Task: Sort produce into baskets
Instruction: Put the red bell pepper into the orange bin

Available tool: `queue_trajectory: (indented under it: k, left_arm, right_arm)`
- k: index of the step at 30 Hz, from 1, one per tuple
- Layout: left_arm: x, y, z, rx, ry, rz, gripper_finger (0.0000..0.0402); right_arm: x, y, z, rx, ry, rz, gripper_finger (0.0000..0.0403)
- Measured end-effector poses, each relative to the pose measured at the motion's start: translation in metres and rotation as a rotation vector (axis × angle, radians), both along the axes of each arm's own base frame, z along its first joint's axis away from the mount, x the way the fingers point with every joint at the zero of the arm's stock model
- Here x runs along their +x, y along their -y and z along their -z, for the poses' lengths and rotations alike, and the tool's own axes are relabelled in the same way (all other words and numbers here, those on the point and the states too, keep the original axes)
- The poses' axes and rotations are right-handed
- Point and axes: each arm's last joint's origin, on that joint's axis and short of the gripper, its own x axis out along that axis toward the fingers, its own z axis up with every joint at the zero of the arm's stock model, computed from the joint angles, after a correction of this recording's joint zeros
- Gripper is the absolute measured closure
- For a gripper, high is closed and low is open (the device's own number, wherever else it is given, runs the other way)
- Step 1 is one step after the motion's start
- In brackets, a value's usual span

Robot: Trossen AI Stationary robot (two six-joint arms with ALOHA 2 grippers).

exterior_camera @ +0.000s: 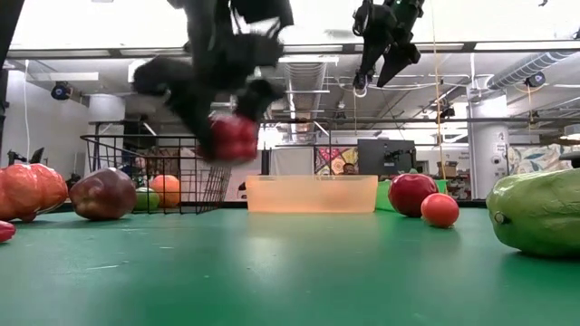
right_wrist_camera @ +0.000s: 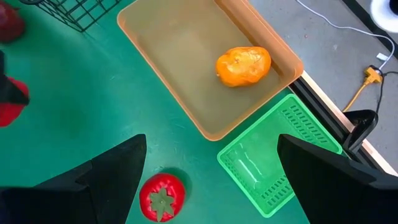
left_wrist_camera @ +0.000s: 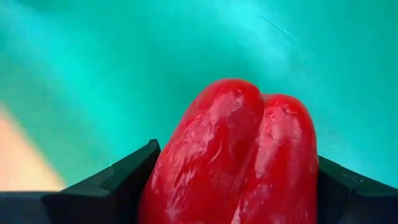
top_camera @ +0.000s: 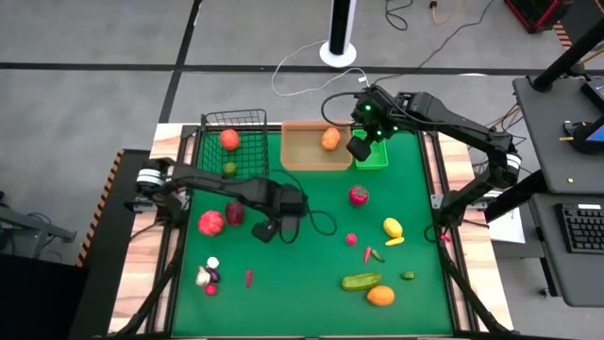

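Observation:
My left gripper [top_camera: 264, 229] is shut on a red pepper [left_wrist_camera: 236, 155] and holds it above the green mat at the centre left; it also shows in the low view [exterior_camera: 234, 138]. My right gripper [top_camera: 361, 144] is open and empty, high above the gap between the tan tray [top_camera: 300, 161] and the green bin [top_camera: 374, 157]. The tray holds an orange piece [right_wrist_camera: 244, 66]. The black wire basket [top_camera: 247, 121] holds a red-orange piece [top_camera: 229, 139] and a green piece [top_camera: 229, 169]. The green bin [right_wrist_camera: 273, 162] looks empty. My left gripper pinches the red pepper between its two fingers, one on each of its opposite sides [left_wrist_camera: 163, 168]. The fingers [left_wrist_camera: 118, 180] come from above, pointing down. The pepper is lifted clear of the mat.
Loose on the mat: a red tomato [top_camera: 210, 222] and a dark red piece [top_camera: 234, 213] beside my left gripper, a red piece with a green top [top_camera: 359, 195], a yellow piece [top_camera: 393, 228], a cucumber [top_camera: 360, 280], an orange [top_camera: 380, 296], and small pieces at the near left [top_camera: 208, 276].

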Motion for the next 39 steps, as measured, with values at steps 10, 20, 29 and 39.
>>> queue_trajectory:
  k: [10, 20, 29, 39]
  left_arm:
    - [0.016, -0.073, -0.075, 0.022, 0.335, -0.198, 0.0122]
    - [0.031, -0.161, -0.075, 0.079, 0.572, -0.42, 0.0122]
    - [0.039, -0.207, -0.028, 0.004, 0.534, -0.685, 0.0122]
    - [0.039, -0.224, 0.003, 0.015, 0.439, -0.719, 0.0122]
  right_arm:
    - [-0.004, -0.002, 0.0, 0.013, -0.025, 0.002, 0.0048]
    - [-0.018, -0.006, -0.007, -0.039, -0.06, 0.069, 0.0048]
    - [-0.018, -0.005, -0.007, -0.062, -0.066, 0.08, 0.0049]
    - [-0.018, -0.005, -0.004, -0.07, -0.082, 0.089, 0.0048]
